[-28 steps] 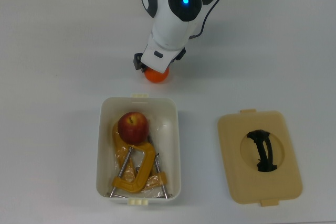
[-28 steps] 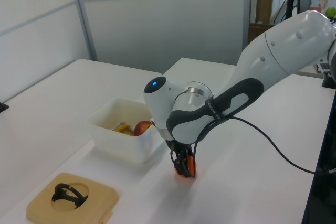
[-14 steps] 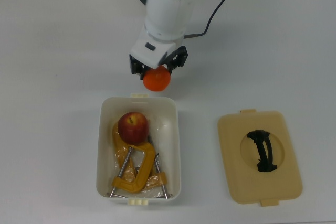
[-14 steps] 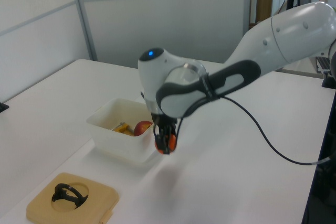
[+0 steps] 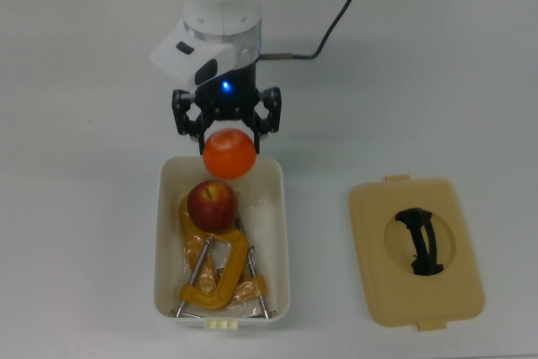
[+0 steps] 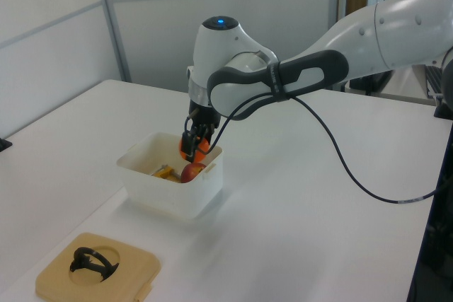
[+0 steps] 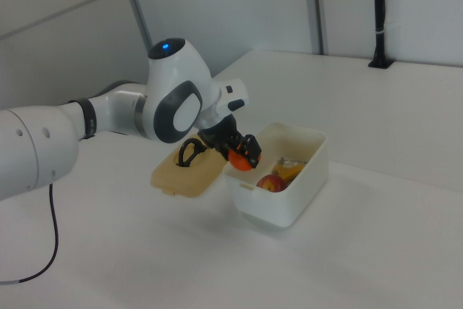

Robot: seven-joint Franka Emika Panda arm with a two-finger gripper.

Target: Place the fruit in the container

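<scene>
Top view: tool pinching the smooth round orange above the far rim of the white rectangular plastic container; glossy red apple inside beside a yellow C-clamp. Flat beige lid lies on the counter at the top view's right. Left view: orange held over apple. Right view: orange hangs over container's rim.

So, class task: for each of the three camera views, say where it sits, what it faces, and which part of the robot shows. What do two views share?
Top view: overhead, looking straight down on the table; shows wrist and gripper holding the orange over the container.
Left view: raised, at the lid's end; shows the arm.
Right view: raised, opposite side; shows the arm.
Left and right views share the apple.
</scene>
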